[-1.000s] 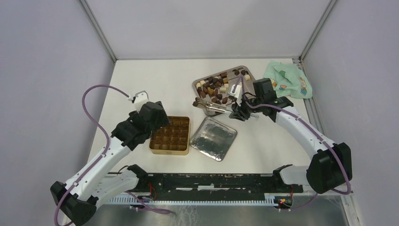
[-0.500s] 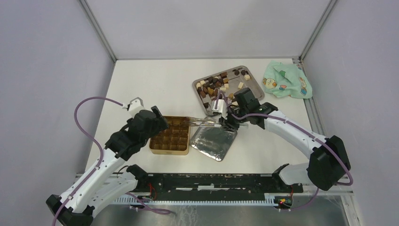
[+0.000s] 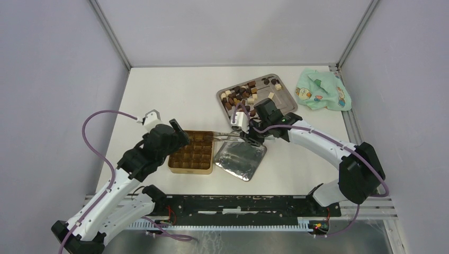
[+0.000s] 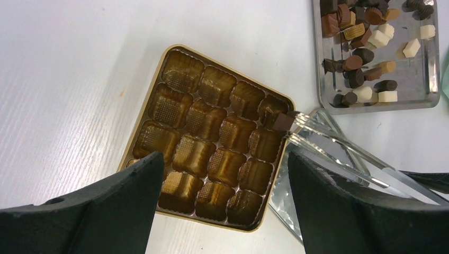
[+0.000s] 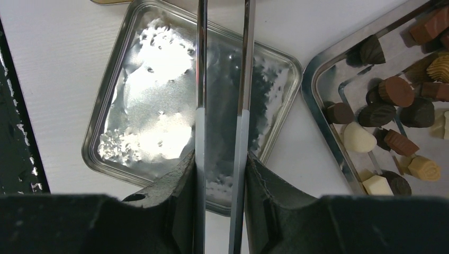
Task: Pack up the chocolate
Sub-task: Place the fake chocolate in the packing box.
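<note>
The chocolate (image 3: 244,95) lies in a heap of small dark, light brown and cream pieces (image 4: 365,37) (image 5: 397,91) on a steel tray (image 3: 284,99). My right gripper (image 3: 252,137) (image 5: 219,164) is shut on long silver tongs (image 3: 227,136) (image 5: 200,79) (image 4: 339,147). The tongs' tips pinch one dark brown cube (image 4: 282,122) over the right corner cell of the gold gridded tin (image 3: 191,153) (image 4: 204,119). The tin's other cells that show are empty. My left gripper (image 3: 170,138) (image 4: 225,156) hangs open above the tin's back left corner, holding nothing.
A silver lid (image 3: 241,156) (image 5: 153,106) lies flat right of the tin, under the tongs. A green patterned cloth (image 3: 320,90) sits crumpled at the back right. The black rail (image 3: 238,203) of the arm bases runs along the near edge.
My right arm has swung left from the tray, carrying the tongs and a dark piece to the tin's right corner. My left gripper barely moved.
</note>
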{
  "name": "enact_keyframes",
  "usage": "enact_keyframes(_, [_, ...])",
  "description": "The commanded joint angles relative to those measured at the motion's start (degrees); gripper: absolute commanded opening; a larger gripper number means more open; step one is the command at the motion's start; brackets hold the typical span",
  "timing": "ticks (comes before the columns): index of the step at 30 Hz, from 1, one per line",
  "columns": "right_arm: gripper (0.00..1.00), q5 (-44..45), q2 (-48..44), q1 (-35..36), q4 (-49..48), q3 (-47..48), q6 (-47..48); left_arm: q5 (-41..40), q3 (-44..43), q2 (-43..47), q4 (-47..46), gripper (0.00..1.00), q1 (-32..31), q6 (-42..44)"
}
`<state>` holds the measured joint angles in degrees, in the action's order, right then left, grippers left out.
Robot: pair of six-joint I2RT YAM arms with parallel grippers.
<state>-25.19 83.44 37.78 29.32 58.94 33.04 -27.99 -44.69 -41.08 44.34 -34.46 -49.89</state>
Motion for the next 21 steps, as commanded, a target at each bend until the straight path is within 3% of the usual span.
enact_keyframes(1, [0.09,1.86,0.29,0.36,-2.74,3.40,-1.29,-0.18,0.30,0.44,-2.58,0.91,0.26,-2.32])
enact_keyframes(9, [0.16,2.59,2.29,0.75,-2.25,4.44,-1.58,0.28,0.55,0.12,-3.24,0.91,0.24,-2.32])
enact_keyframes(15, [0.32,2.16,2.32,0.76,-2.16,4.66,-1.73,0.13,0.74,0.72,-3.38,0.91,0.20,-2.32])
enact_keyframes(21, [0.38,1.99,2.35,0.78,-1.87,5.17,-1.92,0.51,0.76,0.56,-3.91,0.91,0.20,-2.32])
